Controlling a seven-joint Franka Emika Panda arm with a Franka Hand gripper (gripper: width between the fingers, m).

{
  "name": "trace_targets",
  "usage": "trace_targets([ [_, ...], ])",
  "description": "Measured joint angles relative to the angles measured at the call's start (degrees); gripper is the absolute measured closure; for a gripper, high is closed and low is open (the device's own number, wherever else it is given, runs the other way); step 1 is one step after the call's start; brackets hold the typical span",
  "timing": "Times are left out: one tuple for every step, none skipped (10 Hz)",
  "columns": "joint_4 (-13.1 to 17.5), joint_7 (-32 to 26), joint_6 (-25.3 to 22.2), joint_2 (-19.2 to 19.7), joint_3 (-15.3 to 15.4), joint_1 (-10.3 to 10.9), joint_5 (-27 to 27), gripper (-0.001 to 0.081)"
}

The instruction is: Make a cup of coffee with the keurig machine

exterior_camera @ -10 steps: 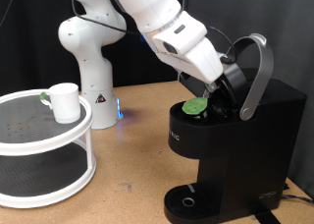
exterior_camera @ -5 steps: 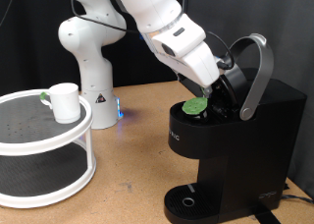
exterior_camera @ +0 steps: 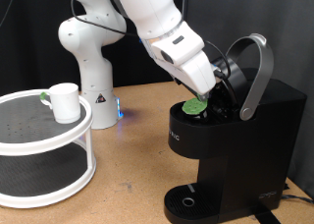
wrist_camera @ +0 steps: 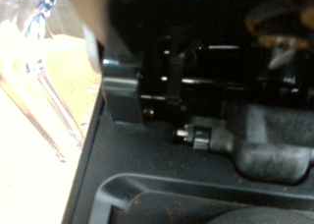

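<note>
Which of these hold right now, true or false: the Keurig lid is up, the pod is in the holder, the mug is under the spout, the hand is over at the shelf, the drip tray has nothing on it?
1. The keurig machine has its lid handle raised. True.
2. A green-topped pod sits in the open brew chamber. True.
3. The cup stands under the spout. False: it is on the top tier of the white round shelf, at the exterior view's left.
4. The hand is over at the shelf. False: it is at the machine's open chamber, just above the pod.
5. The drip tray has nothing on it. True.
</note>
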Motion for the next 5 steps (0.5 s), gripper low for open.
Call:
trace_targets([
  [-0.38,-0.01,0.5,0.05,0.04,0.03,0.0,0.0001],
  [-0.82,-0.09,1.15,0.11,0.08,0.08,0.04,0.0001],
  [-1.23,-0.13,1.82,0.16,0.1,0.19,0.05,0.0001],
  [-1.56,-0.22,2.19,0.19,0.12,0.31,0.12,0.0001],
  [-1.82,-0.48,2.66,0.27,0.15,0.44,0.34,0.0001],
])
